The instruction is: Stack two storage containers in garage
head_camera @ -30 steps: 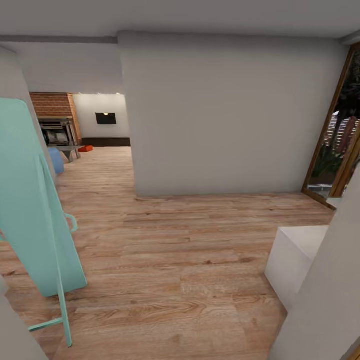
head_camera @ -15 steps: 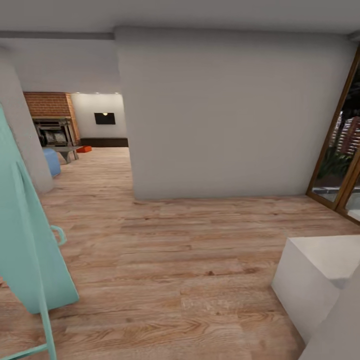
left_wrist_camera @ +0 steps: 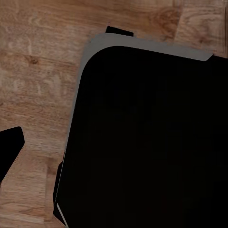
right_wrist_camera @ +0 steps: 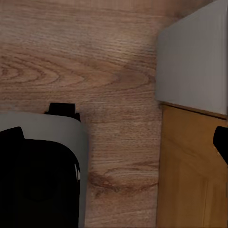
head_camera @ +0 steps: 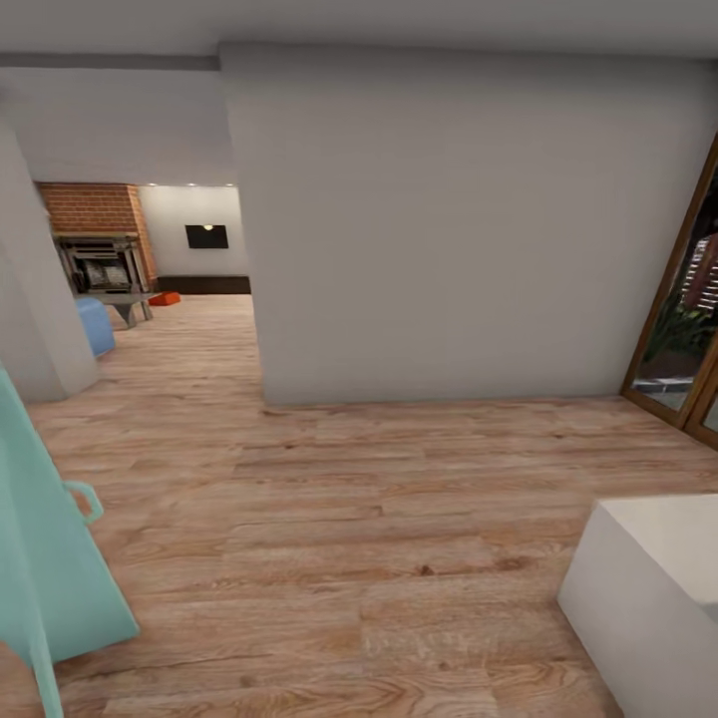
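Note:
One orange-red storage container (head_camera: 166, 298) shows far off on the wood floor of the living room, beside the brick fireplace (head_camera: 100, 239), seen through the opening left of the wall. It is small and partly hidden by a grey table leg. In the left wrist view, one black fingertip (left_wrist_camera: 9, 147) of my left gripper (left_wrist_camera: 114, 142) sits at the picture's edge over wood planks, above my dark base (left_wrist_camera: 147, 142). My right gripper (right_wrist_camera: 116, 137) hangs over planks with its fingertips (right_wrist_camera: 221, 141) far apart and nothing between them.
A pale grey wall (head_camera: 449, 229) stands straight ahead, with the passage to the living room on its left. A teal ironing board (head_camera: 45, 558) leans at the near left. A white block (head_camera: 658, 588) sits near right. Wood-framed glass doors (head_camera: 688, 299) are at the right.
The whole view has shifted as I roll forward: the wall is closer, the ironing board has slid toward the left edge, and the white block looms larger. No thing itself has moved.

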Robot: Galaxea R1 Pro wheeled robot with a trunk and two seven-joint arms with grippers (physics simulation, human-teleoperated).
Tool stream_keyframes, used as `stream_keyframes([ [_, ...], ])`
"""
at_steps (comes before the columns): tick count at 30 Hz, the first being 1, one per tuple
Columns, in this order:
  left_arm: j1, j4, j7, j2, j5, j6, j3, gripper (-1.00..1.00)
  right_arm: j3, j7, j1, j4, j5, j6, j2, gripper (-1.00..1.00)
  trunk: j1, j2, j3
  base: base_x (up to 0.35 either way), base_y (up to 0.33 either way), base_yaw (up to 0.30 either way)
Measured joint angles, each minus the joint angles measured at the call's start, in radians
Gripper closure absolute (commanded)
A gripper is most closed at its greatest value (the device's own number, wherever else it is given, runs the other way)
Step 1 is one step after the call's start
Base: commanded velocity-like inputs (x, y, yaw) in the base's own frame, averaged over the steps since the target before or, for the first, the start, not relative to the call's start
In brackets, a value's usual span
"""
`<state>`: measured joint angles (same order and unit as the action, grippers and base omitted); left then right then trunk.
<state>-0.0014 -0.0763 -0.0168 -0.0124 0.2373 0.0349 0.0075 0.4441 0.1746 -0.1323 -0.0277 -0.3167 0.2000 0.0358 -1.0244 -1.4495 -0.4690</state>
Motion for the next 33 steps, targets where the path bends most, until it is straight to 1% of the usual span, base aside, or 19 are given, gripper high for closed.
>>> stream_keyframes([
  [17,0.000,0.000,0.000,0.000,0.000,0.000,0.000,-1.00,0.000,0.000,0.000,0.000,-0.001,0.000,0.000,-1.00,0.000,0.000,0.000,0.322,0.000,0.000],
  [24,0.000,0.000,0.000,0.000,0.000,-0.001,0.000,-1.00,-0.009,0.005,0.000,0.000,-0.009,-0.001,0.000,-1.00,0.000,0.000,0.000,0.322,0.000,0.000],
  [33,0.000,0.000,0.000,0.000,0.000,0.001,0.000,-1.00,-0.005,0.006,0.000,0.000,-0.003,0.003,0.000,-1.00,0.000,0.000,0.000,0.322,0.000,0.000],
])
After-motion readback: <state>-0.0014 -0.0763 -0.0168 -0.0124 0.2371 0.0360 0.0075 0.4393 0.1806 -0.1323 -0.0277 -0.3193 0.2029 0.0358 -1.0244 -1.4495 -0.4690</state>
